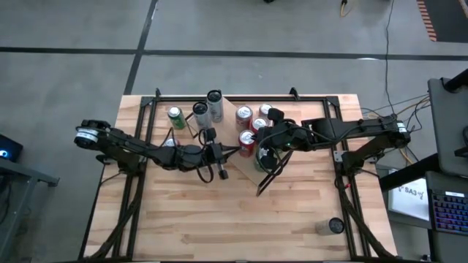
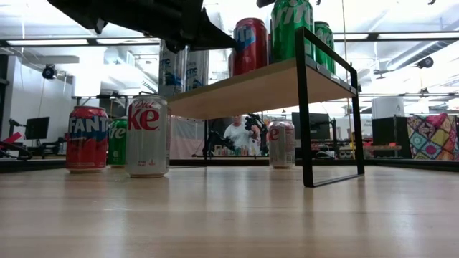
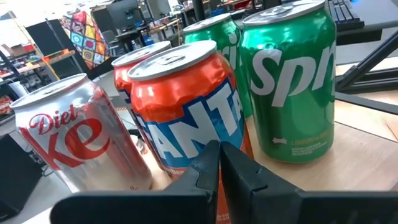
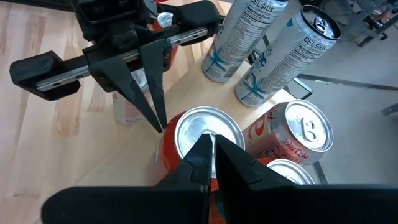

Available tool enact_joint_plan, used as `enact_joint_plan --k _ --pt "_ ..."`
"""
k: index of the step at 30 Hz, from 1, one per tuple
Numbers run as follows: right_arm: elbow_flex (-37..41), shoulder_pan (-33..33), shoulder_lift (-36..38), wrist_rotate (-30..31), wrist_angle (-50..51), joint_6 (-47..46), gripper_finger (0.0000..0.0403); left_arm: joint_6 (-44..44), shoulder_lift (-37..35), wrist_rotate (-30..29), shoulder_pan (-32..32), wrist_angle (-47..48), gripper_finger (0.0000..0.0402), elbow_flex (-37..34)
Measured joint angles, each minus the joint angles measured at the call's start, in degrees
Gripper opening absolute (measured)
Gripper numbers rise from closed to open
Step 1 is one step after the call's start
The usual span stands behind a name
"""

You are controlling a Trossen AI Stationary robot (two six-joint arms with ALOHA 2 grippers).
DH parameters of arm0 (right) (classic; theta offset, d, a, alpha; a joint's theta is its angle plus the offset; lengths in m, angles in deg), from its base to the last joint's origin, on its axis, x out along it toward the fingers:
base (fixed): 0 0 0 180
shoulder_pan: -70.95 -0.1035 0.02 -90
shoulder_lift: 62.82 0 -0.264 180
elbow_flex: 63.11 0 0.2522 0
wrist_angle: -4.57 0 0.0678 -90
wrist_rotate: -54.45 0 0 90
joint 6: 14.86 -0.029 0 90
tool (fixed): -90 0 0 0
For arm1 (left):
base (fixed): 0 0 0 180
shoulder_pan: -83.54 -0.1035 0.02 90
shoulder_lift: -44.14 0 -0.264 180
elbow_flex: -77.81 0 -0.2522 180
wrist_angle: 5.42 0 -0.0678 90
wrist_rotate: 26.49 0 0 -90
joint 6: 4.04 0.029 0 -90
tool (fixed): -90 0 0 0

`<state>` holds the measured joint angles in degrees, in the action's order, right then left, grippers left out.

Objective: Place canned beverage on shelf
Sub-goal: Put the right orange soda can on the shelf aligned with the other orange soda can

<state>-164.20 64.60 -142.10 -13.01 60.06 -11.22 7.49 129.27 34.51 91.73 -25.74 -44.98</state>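
The shelf [image 2: 251, 89] stands on the table and carries several cans. Nearest its edge stands an orange Fanta can [image 3: 186, 106], upright, bottom on the board. A Diet Coke can [image 3: 62, 143] and a Sprite can [image 3: 289, 81] flank it. My left gripper [image 3: 219, 152] is shut, its tips at the Fanta can's side. My right gripper [image 4: 211, 142] is shut too and hovers over the same can's lid [image 4: 202, 127]. In the high view both grippers, the left [image 1: 235, 151] and the right [image 1: 256, 141], meet at this can [image 1: 247, 139]. My left gripper's shut fingertips [image 4: 159, 124] meet the Fanta can's side wall [image 3: 205, 134] about halfway up. They come nearly level from the table's left side. The can stands upright on the shelf. My right gripper slants down over the lid; whether it touches, I cannot tell.
On the table beside the shelf stand another Fanta can [image 2: 87, 138], a green can [image 2: 117, 142] and a Diet Coke can [image 2: 147, 136]. Two tall Celsius cans [image 4: 283, 56] stand on the shelf. One can [image 1: 335, 226] sits alone at the near right corner.
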Motion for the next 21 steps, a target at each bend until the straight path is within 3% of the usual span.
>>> enact_joint_plan --k 12,16,21 --pt "0.0 0.0 0.0 0.0 0.4 0.0 0.0009 1.1 -0.2 0.3 0.7 -0.3 0.0 0.0" --pt "0.0 0.0 0.0 0.0 1.0 0.0 0.0009 1.2 0.2 6.4 1.0 0.1 0.0 0.0" --pt "0.0 0.0 0.0 0.0 1.3 0.0 0.0009 0.8 1.8 3.0 0.7 -0.5 0.0 0.0"
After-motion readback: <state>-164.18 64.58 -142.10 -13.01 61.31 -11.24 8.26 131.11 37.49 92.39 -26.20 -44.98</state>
